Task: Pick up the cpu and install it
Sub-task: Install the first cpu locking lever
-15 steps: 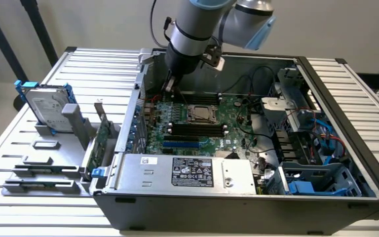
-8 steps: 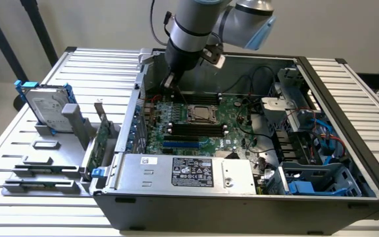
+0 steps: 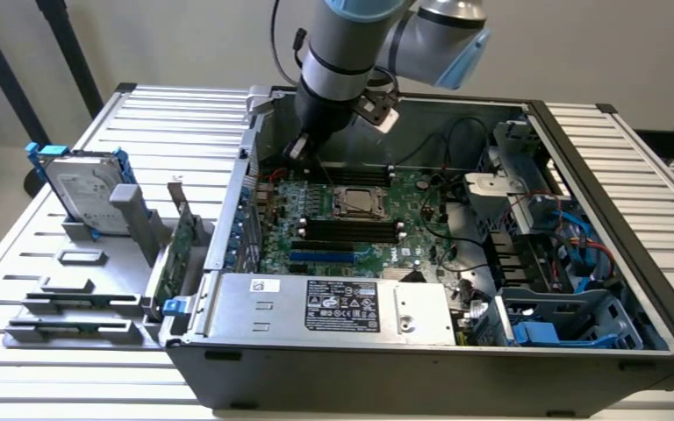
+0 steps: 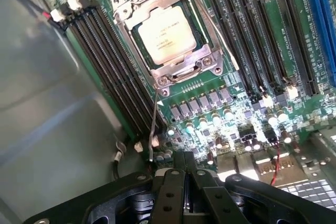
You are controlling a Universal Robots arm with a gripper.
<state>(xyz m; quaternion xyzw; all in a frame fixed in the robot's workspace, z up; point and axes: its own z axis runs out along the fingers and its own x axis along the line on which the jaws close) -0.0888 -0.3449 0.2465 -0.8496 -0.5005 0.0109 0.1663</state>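
Observation:
The cpu (image 4: 167,34), a square chip with a dull silver top, lies in its socket on the green motherboard (image 4: 231,85), framed by the metal socket plate (image 4: 181,67). It also shows at the board's centre in the exterior view (image 3: 354,202). My gripper (image 4: 185,167) is shut, its black fingers pressed together with nothing between them. It hangs above the board, off to one side of the socket. Seen from outside, the gripper (image 3: 299,151) sits inside the open computer case (image 3: 618,228), near the case's back wall and to the exterior view's left of the socket.
A thin wire lever (image 4: 154,124) runs from the socket toward my fingers. Black memory slots (image 4: 113,80) flank the socket. A silver box with a black label (image 3: 337,307) fills the case front. A hard drive with blue brackets (image 3: 80,189) stands on the slatted table. Blue cables (image 3: 577,241) lie inside the case.

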